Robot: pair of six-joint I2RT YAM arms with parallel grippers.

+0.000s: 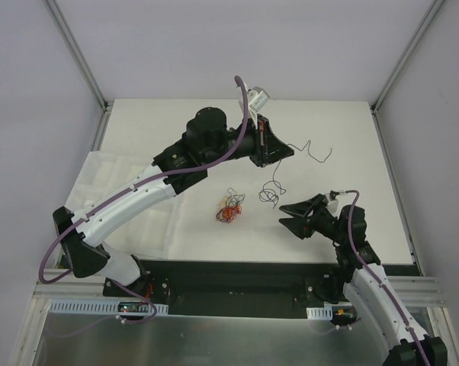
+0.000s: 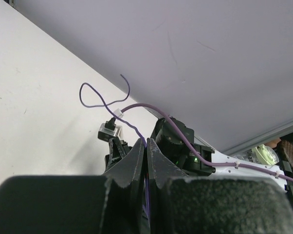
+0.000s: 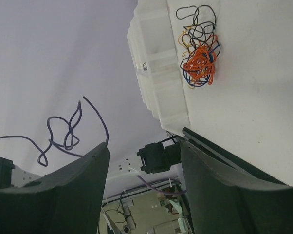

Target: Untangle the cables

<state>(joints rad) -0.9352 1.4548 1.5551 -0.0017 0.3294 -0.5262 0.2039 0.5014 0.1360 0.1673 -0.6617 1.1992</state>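
The cables are a small knot (image 1: 229, 207) of orange, red, yellow and dark wires lying on the white table (image 1: 176, 236), apart from both grippers. In the right wrist view the same knot (image 3: 200, 53) lies on the table top. One thin purple cable (image 1: 271, 191) is out of the knot and hangs in loops from my left gripper (image 1: 289, 152), raised over the back of the table. In the left wrist view my left gripper (image 2: 146, 142) is shut on this purple cable (image 2: 95, 97). My right gripper (image 1: 285, 215) stands open to the right of the knot. Nothing lies between its fingers (image 3: 78, 185), and the purple cable (image 3: 64, 131) dangles beside the left one.
The left arm (image 1: 207, 137) stretches across the table's left and back. A dark strip (image 1: 237, 271) with the arm bases runs along the near edge. Metal frame posts (image 1: 81, 53) and pale walls enclose the table.
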